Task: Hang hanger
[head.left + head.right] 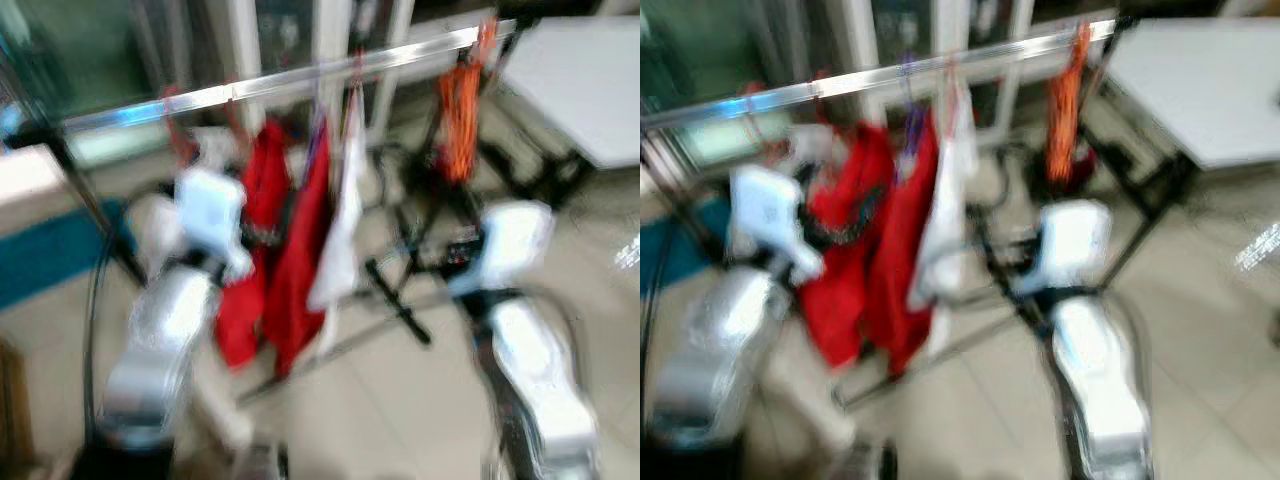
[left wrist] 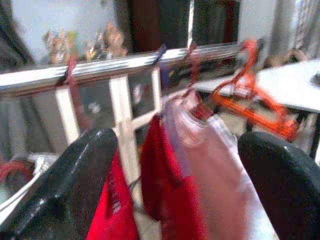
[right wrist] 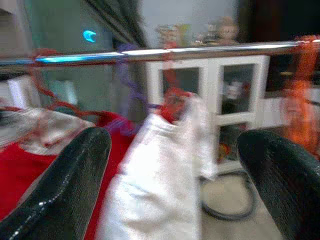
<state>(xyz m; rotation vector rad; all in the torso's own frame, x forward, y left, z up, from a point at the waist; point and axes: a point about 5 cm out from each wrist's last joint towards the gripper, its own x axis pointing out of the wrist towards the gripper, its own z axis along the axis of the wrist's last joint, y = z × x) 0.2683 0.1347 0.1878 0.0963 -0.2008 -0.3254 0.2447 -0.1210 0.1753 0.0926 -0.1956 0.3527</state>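
Both end effectors, left (image 2: 175,190) and right (image 3: 172,185), stand open and empty before the silver clothes rail (image 1: 290,75), where orange plastic hangers (image 1: 460,110) already hang; blurred views risk misjudged reaches snagging red garments (image 1: 285,240).

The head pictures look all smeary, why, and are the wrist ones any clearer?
Both eye views are blurred by motion: the rail, the red clothes and the silver arms smear. The left wrist view is sharper, showing orange hangers; the right wrist view is soft, with glare on the white garment.
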